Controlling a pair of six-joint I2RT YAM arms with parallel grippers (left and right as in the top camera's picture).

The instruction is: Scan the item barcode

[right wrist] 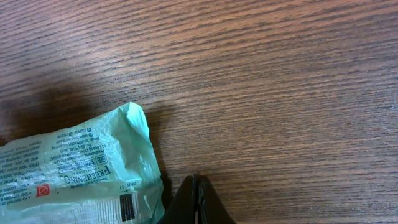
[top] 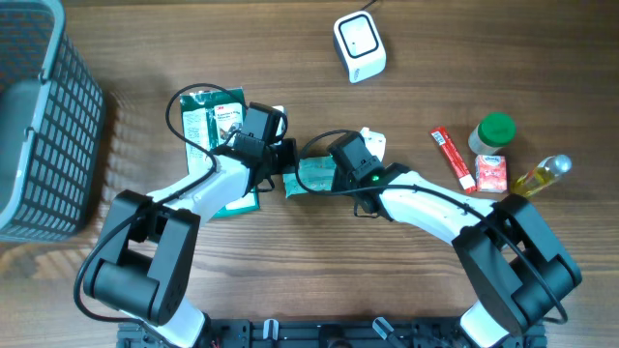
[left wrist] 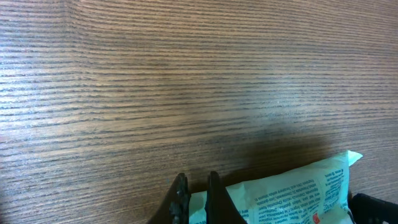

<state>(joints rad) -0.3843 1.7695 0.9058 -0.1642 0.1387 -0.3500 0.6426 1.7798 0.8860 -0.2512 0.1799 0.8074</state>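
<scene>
1. Centrally on the brown wood-grain table point(top: 290, 271) lies a mint-green plastic packet point(top: 314, 176) with small printed text. It lies flat between the two arms, which meet over it from either side.
2. Seen from above, the left gripper point(left wrist: 198, 178) sits at the packet's left end. In its wrist view the black fingers point(left wrist: 214, 196) stand close together, and the pale film of the packet's end shows in the narrow gap between them, so it pinches that end. The rest of the packet runs off to the right of the fingers.
3. The right gripper point(right wrist: 197, 182) sits at the packet's other end, fingers pressed together with only a thin line between them. In its wrist view the crinkled edge of the packet, with a small black barcode strip, lies just beside the fingers on their left. I cannot tell whether any film is caught in them.
4. A white rounded barcode scanner point(top: 359, 45) stands at the far edge of the table, well apart from the packet and both grippers.
5. A green printed pouch point(top: 215, 118) lies partly under the left arm, and a grey mesh basket point(top: 44, 116) fills the far left.
6. Off to the right are a red tube point(top: 453, 157), a green-lidded jar point(top: 495, 132), a small red box point(top: 491, 174) and a yellow oil bottle point(top: 542, 176).
</scene>
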